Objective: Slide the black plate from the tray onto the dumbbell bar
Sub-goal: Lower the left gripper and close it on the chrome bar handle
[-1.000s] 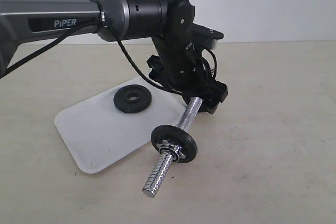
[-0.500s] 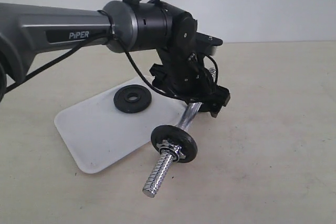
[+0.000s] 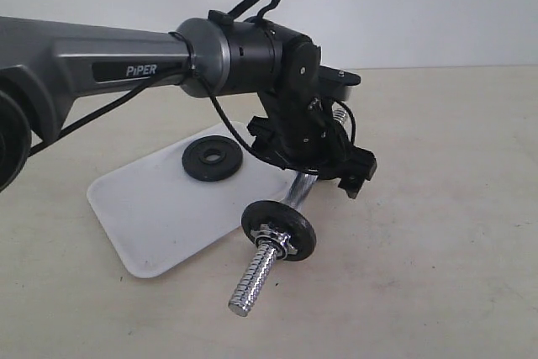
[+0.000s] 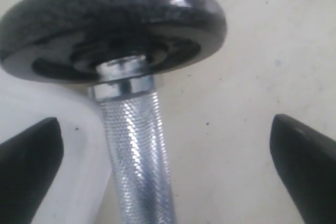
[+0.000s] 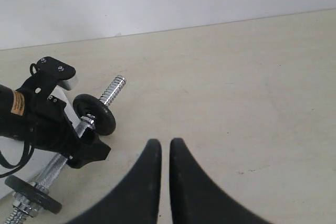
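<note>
On the beige table [image 3: 437, 208], the plate [image 3: 213, 159] lies flat on the tray [image 3: 151, 218]. The left gripper [image 4: 165, 129] gapes astride the bar [image 4: 135, 150]; the right gripper [image 5: 165, 153] is pinched empty. Clamp squarely on the knurling, apparently centred, lest it roll.

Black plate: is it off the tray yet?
No, the black plate lies flat on the tray, apart from the dumbbell bar.

White lettering "PiPER" stands on the black inset strip [image 3: 141, 71] of the left arm's long grey metal forearm [image 3: 76, 44], while the small orange sticker [image 5: 18, 103] on its wrist is unreadable.
</note>
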